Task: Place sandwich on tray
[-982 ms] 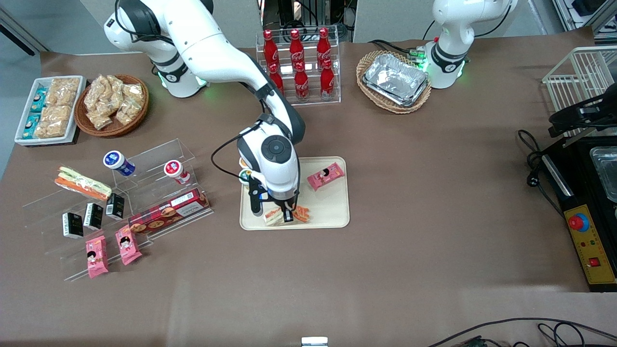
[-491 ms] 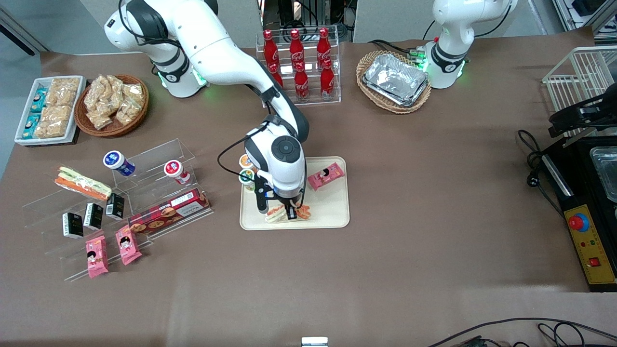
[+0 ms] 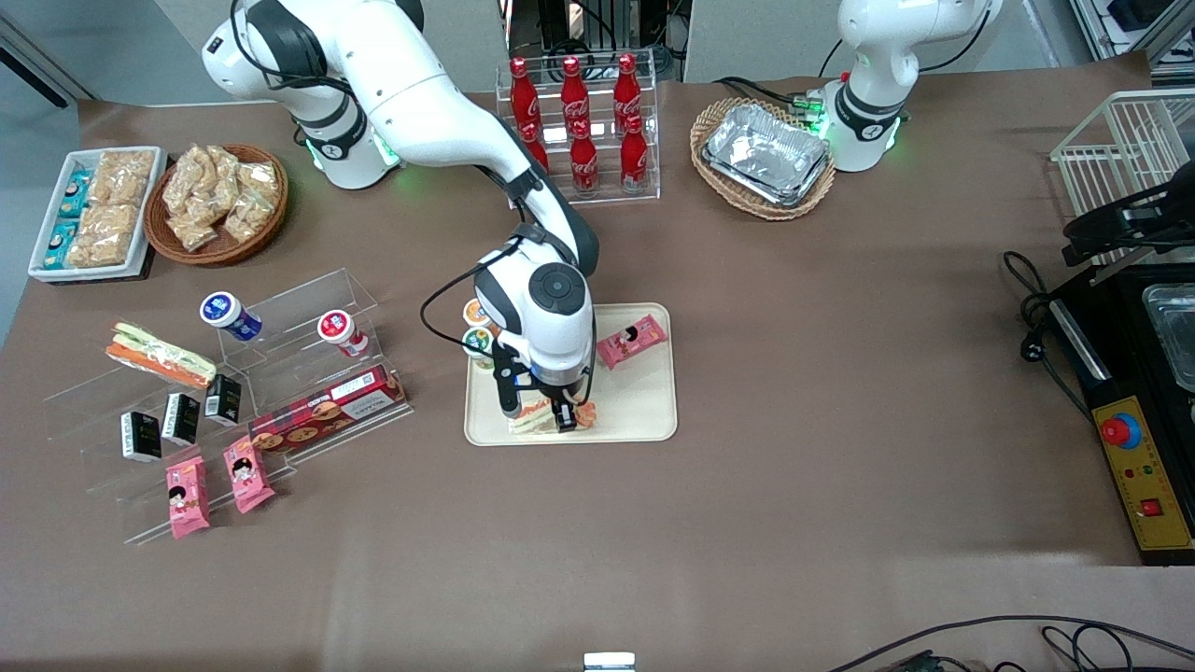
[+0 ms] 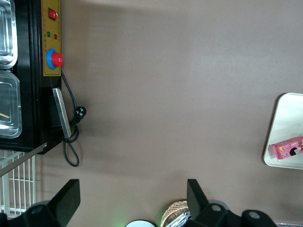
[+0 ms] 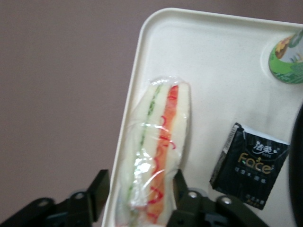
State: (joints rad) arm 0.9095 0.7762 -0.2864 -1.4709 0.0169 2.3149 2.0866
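The sandwich (image 3: 534,423) (image 5: 158,142), a clear-wrapped wedge of white bread with orange-red and green filling, lies low on the cream tray (image 3: 639,406) (image 5: 203,56) along the rim nearest the front camera. My gripper (image 3: 539,418) (image 5: 140,187) points straight down over it. One black finger stands on each long side of the sandwich, not shut on it. The sandwich's outer edge runs just inside the tray's rim.
A black tissue packet (image 5: 248,165), a pink snack packet (image 3: 631,341) and two small cups (image 3: 478,329) share the tray. Acrylic shelves (image 3: 280,373) with snacks and a longer sandwich (image 3: 159,357) stand toward the working arm's end. Cola bottles (image 3: 579,121) and a basket of foil trays (image 3: 764,154) sit farther back.
The gripper carried the sandwich a little toward the tray's middle, then lowered it onto the tray. The fingers have opened.
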